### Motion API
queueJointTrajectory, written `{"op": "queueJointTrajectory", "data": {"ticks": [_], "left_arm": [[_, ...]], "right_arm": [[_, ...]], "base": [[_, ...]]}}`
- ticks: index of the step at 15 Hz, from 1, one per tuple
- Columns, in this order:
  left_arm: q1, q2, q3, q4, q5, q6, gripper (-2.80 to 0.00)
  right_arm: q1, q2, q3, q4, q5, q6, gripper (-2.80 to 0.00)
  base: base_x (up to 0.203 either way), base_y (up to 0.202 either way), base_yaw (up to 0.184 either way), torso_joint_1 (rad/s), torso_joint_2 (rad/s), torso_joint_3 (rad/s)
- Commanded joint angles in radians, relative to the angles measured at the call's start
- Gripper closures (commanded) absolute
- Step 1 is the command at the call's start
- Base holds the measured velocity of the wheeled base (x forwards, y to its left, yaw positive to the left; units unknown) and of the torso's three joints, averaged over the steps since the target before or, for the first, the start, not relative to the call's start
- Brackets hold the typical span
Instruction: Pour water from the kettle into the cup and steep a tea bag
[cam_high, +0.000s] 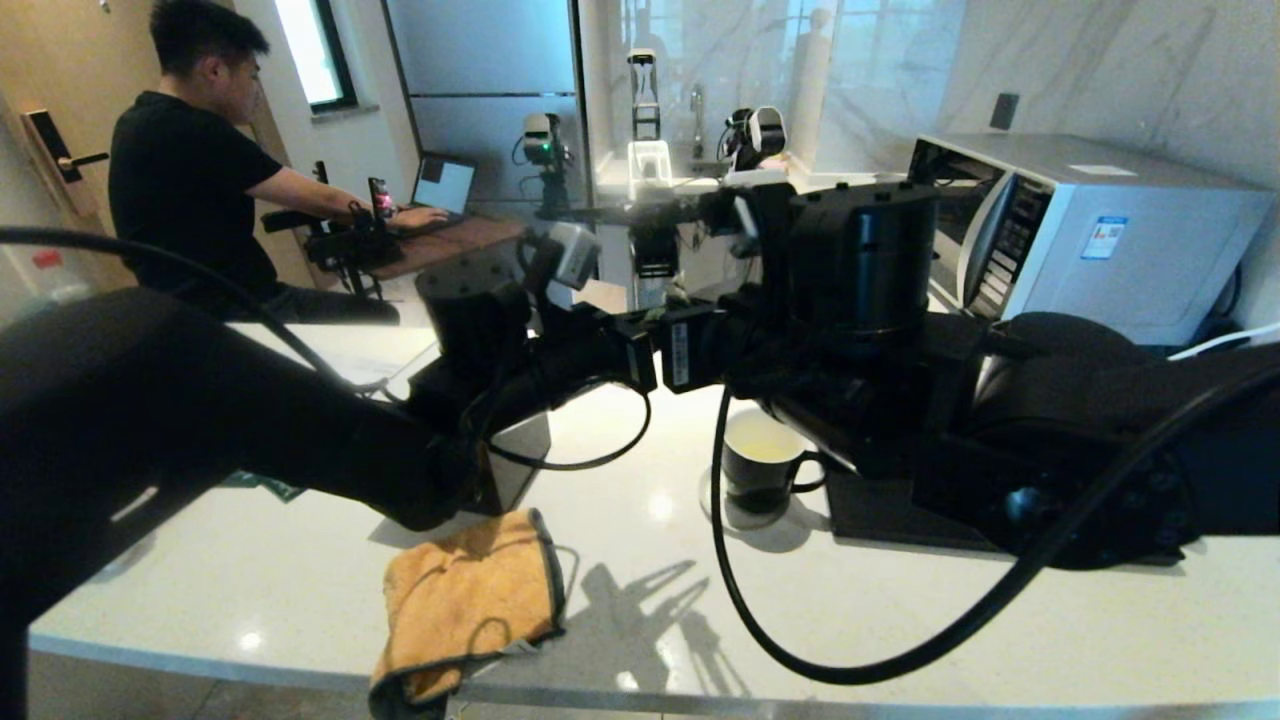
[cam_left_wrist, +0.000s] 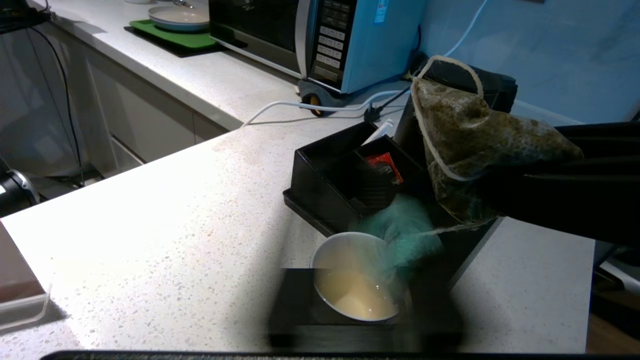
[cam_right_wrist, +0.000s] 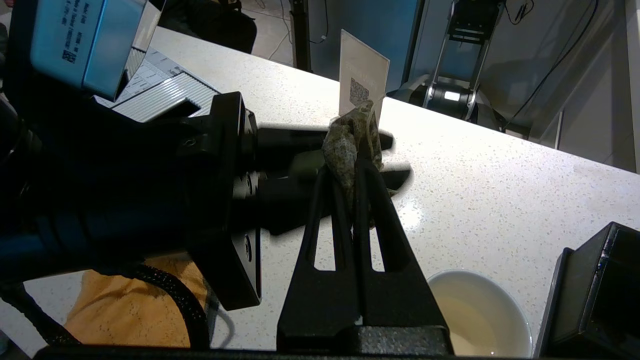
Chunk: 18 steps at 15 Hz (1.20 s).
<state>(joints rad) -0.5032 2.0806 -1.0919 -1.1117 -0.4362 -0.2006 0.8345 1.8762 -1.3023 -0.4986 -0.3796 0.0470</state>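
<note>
My two arms meet over the cup (cam_high: 765, 470), a small black mug on the counter with pale tea inside (cam_left_wrist: 357, 292). My right gripper (cam_right_wrist: 356, 150) is shut on the wet grey-green tea bag (cam_right_wrist: 345, 145), which it holds in the air above and beside the cup. In the left wrist view the tea bag (cam_left_wrist: 470, 135) trails a string to a blurred green tag (cam_left_wrist: 405, 235). My left gripper (cam_left_wrist: 365, 305) hangs just above the cup, its fingers blurred and closed in on that tag. The kettle is hidden behind my right arm in the head view.
A black organizer box (cam_left_wrist: 330, 190) with a red sachet (cam_left_wrist: 384, 167) stands on a black tray (cam_high: 900, 525) beside the cup. The microwave (cam_high: 1090, 230) is at the back right. An orange cloth (cam_high: 470, 600) hangs over the front edge. A person (cam_high: 190, 170) sits at the back left.
</note>
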Motion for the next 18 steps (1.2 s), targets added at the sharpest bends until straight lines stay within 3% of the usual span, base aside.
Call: {"op": "queueJointTrajectory", "data": {"ticks": [1,12,18], "left_arm": [[0.000,-0.007,0.001,-0.005,-0.003,-0.005,0.00],[-0.004,-0.020,0.015,-0.007,-0.003,-0.001,0.00],[-0.027,-0.043,0.080,-0.008,0.001,0.004,0.00]], "right_arm": [[0.000,-0.002,0.000,-0.003,-0.004,0.001,0.00],[0.000,-0.006,-0.003,-0.003,-0.005,0.001,0.00],[0.000,-0.008,-0.003,-0.002,-0.005,0.001,0.00]], "base": [[0.000,0.000,0.000,0.000,0.00,0.000],[0.000,0.000,0.000,0.000,0.00,0.000],[0.000,0.000,0.000,0.000,0.00,0.000]]}}
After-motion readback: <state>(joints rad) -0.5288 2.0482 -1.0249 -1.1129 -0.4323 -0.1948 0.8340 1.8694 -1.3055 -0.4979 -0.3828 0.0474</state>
